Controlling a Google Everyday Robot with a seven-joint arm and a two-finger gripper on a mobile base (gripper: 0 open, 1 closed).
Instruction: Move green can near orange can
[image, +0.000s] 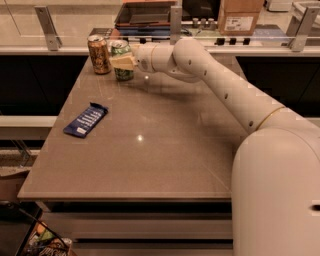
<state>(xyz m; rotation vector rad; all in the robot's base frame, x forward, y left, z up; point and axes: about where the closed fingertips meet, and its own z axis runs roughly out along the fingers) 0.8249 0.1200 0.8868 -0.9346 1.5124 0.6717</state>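
Observation:
The green can (121, 61) stands upright at the far left of the table, close beside the orange can (99, 54), which stands just to its left. My gripper (122, 62) reaches in from the right along the white arm, and its pale fingers (120, 63) wrap the green can's middle. The gripper is opening around the green can. The can's base rests at table level. The orange can stands free with a narrow gap between the two cans.
A dark blue snack bar wrapper (85, 120) lies on the left part of the brown table (150, 150). A counter with a railing, a tray (145, 12) and a cardboard box (240, 15) runs behind the table's far edge.

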